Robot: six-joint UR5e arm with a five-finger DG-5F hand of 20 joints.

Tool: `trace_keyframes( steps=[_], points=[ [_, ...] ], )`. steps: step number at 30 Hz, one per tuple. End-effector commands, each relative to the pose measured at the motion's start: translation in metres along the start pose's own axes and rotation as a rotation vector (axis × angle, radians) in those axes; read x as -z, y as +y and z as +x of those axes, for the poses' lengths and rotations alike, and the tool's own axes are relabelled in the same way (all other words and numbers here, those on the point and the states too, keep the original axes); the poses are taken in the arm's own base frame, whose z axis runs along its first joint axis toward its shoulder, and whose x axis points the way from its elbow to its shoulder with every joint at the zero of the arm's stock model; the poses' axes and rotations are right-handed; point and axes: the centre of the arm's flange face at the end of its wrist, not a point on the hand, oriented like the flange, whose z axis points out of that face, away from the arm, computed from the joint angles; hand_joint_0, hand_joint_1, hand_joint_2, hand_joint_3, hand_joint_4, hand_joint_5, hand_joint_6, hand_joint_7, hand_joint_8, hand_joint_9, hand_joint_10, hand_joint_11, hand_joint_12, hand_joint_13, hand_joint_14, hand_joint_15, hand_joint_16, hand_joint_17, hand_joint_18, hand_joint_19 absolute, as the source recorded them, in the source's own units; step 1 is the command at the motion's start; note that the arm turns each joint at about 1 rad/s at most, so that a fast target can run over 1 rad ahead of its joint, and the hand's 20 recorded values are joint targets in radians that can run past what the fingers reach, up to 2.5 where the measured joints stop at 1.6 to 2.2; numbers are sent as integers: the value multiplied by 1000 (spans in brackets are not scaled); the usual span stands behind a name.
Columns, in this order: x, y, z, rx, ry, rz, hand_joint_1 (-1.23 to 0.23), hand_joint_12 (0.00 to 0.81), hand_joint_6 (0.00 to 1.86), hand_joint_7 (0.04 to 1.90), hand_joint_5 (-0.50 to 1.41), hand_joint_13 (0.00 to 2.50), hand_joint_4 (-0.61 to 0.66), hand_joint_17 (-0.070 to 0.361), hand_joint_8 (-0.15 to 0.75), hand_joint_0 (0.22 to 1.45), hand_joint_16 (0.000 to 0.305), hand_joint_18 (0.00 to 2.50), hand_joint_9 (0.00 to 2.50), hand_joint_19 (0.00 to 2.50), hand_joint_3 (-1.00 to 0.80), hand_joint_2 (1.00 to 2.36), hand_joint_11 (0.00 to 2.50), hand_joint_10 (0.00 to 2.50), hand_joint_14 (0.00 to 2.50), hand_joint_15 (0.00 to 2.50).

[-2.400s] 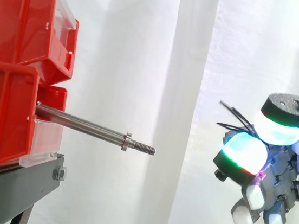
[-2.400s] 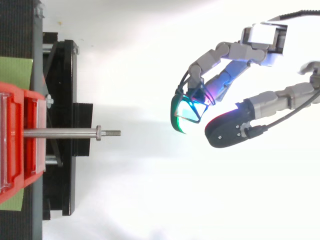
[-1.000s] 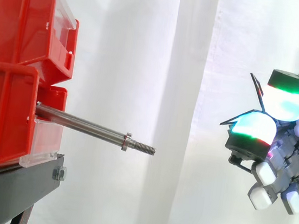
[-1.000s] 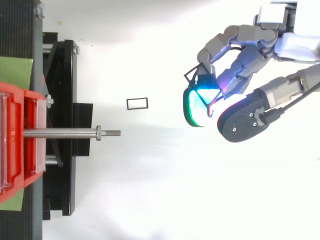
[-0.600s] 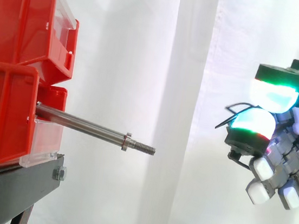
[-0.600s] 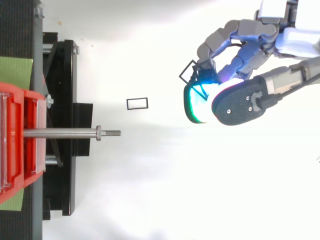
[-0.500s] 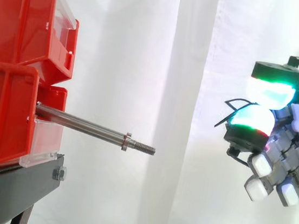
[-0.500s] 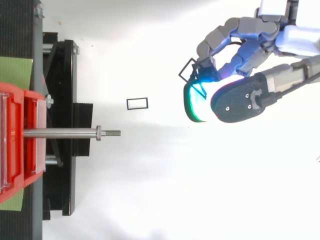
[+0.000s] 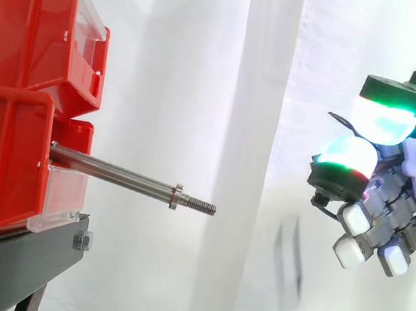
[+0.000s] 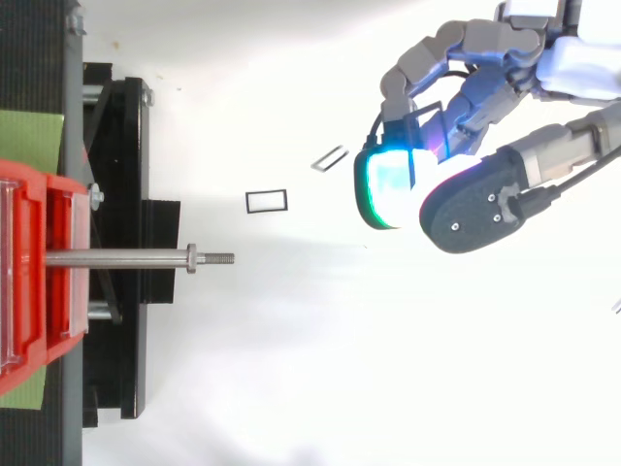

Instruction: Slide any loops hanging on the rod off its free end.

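White curtain cloth is being seen behind the work, and red bins [image 9: 10,101] are being carried on a black stand [image 9: 14,253]. The steel rod [image 9: 114,176] is being held out of the bins toward the side view's right. Nothing is being carried on it: shaft, collar and threaded free end [image 9: 205,207] are bare.

One thin black rectangular loop [image 10: 267,201] is being seen flat on the white surface [image 10: 291,340] beneath, near the free end and off to one side. A second loop [image 10: 330,157] is being caught tilted between that one and the hand. A blurred shape [image 9: 288,275] below the hand in the side view is probably the same loop dropping.

The hand [image 9: 392,201] is being held well apart from the rod, out beyond its free end. Its fingers [image 10: 441,49] are being curled with the glowing pads drawn close. A thin black outline at their tips is being read as a further loop [image 10: 408,113] pinched there, though only faintly.

With the rod judged clear, the step in hand is being taken as letting go. It is best done with the fingers spread fully, far from the threaded end, so that no loop is being snagged on a pad.
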Motion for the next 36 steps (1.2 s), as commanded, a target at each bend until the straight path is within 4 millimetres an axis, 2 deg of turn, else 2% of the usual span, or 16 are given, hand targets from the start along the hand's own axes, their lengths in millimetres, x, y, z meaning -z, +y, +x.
trace_keyframes(
  steps=[1, 8, 11, 19, 26, 36],
  points=[
    [0, 0, 0, 0, 0, -1, -788, 290, 905, 1002, -185, 758, 10, 97, 264, 645, 43, 824, 771, 344, -405, 1008, 295, 9, 5, 109],
    [0, 0, 0, 2, 0, -1, -778, 288, 904, 1007, -184, 760, 18, 96, 263, 643, 43, 829, 774, 343, -409, 1008, 298, 9, 4, 113],
    [0, 0, 0, 2, 0, -1, -718, 287, 899, 1050, -172, 761, 50, 96, 270, 621, 43, 827, 786, 349, -392, 1009, 299, 11, 5, 115],
    [0, 2, 0, 4, 1, -4, -672, 292, 901, 1100, -159, 765, 66, 98, 277, 587, 43, 819, 803, 365, -296, 1016, 297, 10, 5, 114],
    [-1, 24, 0, 43, 22, -41, -674, 292, 910, 1130, -145, 761, 47, 98, 281, 579, 43, 810, 817, 373, -194, 1018, 289, 9, 5, 117],
    [27, 62, 0, 142, 27, -31, -731, 340, 916, 1122, -110, 811, -50, 123, 324, 575, 55, 907, 891, 300, -26, 1009, 277, 8, 3, 92]
  ],
)
